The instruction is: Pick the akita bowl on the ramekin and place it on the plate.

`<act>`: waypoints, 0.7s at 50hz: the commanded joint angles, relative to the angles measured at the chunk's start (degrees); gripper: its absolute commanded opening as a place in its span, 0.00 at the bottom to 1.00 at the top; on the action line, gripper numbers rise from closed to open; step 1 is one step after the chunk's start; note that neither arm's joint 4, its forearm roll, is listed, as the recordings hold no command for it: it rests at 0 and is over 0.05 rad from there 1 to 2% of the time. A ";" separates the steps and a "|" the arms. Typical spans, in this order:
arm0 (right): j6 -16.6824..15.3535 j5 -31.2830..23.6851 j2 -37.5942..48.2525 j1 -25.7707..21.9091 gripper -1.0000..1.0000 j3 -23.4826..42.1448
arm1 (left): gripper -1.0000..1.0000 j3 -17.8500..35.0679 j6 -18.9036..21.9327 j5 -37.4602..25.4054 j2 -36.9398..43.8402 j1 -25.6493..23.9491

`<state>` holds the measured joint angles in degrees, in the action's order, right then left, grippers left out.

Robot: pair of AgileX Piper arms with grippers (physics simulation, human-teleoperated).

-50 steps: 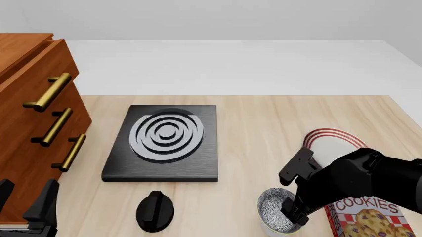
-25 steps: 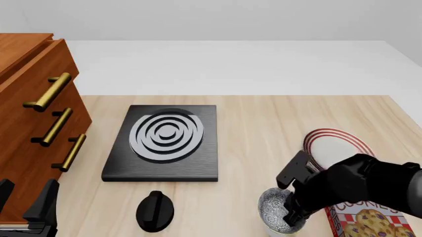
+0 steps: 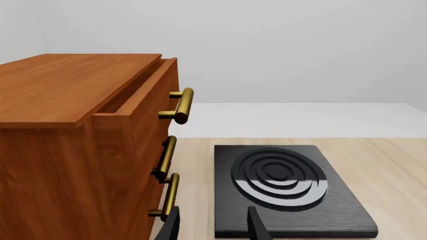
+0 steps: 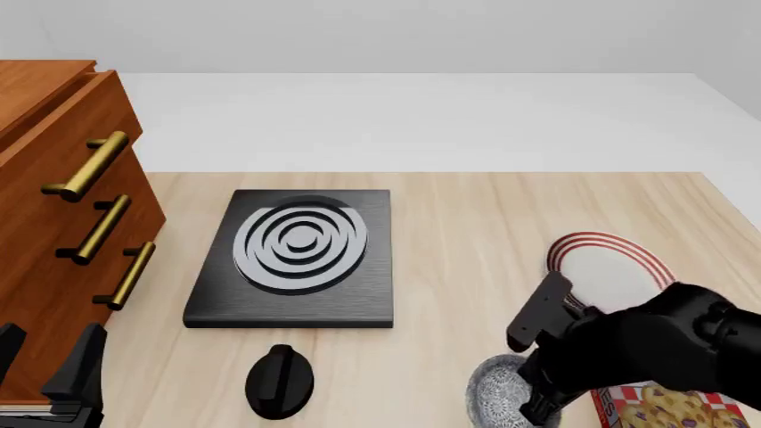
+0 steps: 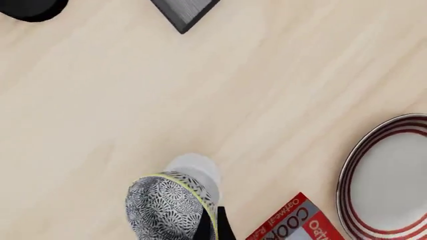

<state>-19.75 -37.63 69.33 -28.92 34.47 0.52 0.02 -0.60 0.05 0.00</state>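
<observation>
Speckled bowl (image 5: 167, 207) is clamped at its rim by the right gripper (image 5: 212, 229), above the ramekin (image 5: 197, 167); left gripper (image 3: 212, 227) is held apart.

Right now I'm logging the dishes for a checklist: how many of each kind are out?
akita bowl: 1
ramekin: 1
plate: 1
Total: 3

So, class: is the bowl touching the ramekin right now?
Apart. The right wrist view shows the bowl, pinched at its rim by the right end effector, raised and offset from the ramekin, whose white top shows uncovered.
</observation>
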 commanded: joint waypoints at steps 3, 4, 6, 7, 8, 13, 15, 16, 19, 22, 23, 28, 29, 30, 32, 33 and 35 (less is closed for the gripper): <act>-3.62 -9.12 -7.36 -0.86 0.00 2.35 | 1.00 0.00 0.03 -0.06 0.00 -0.02; -3.77 -9.44 -7.70 -0.72 0.00 2.43 | 1.00 0.00 0.03 -0.06 0.00 -0.02; -3.69 -10.68 -8.72 -0.77 0.00 3.11 | 1.00 0.00 0.04 -0.07 0.01 -0.03; -3.26 -11.16 -9.08 -1.15 0.00 3.39 | 1.00 0.00 0.04 -0.08 0.01 -0.03; -2.67 -11.60 -9.44 -1.62 0.00 3.85 | 1.00 0.00 0.04 -0.08 0.01 -0.03; -1.44 -14.45 -10.64 -2.62 0.00 6.56 | 1.00 0.00 -0.02 0.04 0.00 0.02; -1.30 -15.68 -11.01 -2.65 0.00 7.72 | 1.00 0.00 -0.02 0.04 0.00 0.02; -1.08 -16.90 -11.38 -2.79 0.00 8.85 | 1.00 0.00 -0.02 0.04 0.00 0.02; -0.22 -18.31 -11.73 -3.20 0.00 10.30 | 1.00 0.00 -0.02 0.04 0.00 0.02; 0.13 -19.20 -12.07 -3.25 0.00 11.22 | 1.00 0.00 -0.02 0.04 0.00 0.02; 0.32 -19.49 -12.15 -3.19 0.00 11.65 | 1.00 0.00 -0.02 0.04 0.00 0.02; 1.56 -22.11 -11.89 -3.20 0.00 16.24 | 1.00 0.00 -0.02 0.04 0.00 0.02; 2.21 -22.60 -11.81 -3.59 0.00 17.10 | 1.00 0.00 -0.02 0.04 0.00 0.02; 1.80 -23.05 -11.75 -3.29 0.00 17.87 | 1.00 0.00 -0.02 0.04 0.00 0.02; 1.34 -23.78 -11.56 -1.52 0.00 20.05 | 1.00 0.00 -0.02 0.04 0.00 0.02; 0.76 -24.29 -11.30 -0.43 0.00 21.10 | 1.00 0.00 -0.02 0.04 0.00 0.02; 0.72 -24.44 -10.99 0.96 0.00 21.95 | 1.00 0.00 -0.02 0.04 0.00 0.02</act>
<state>-19.48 -58.22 58.31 -30.80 49.51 0.52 0.01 -0.57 0.05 0.01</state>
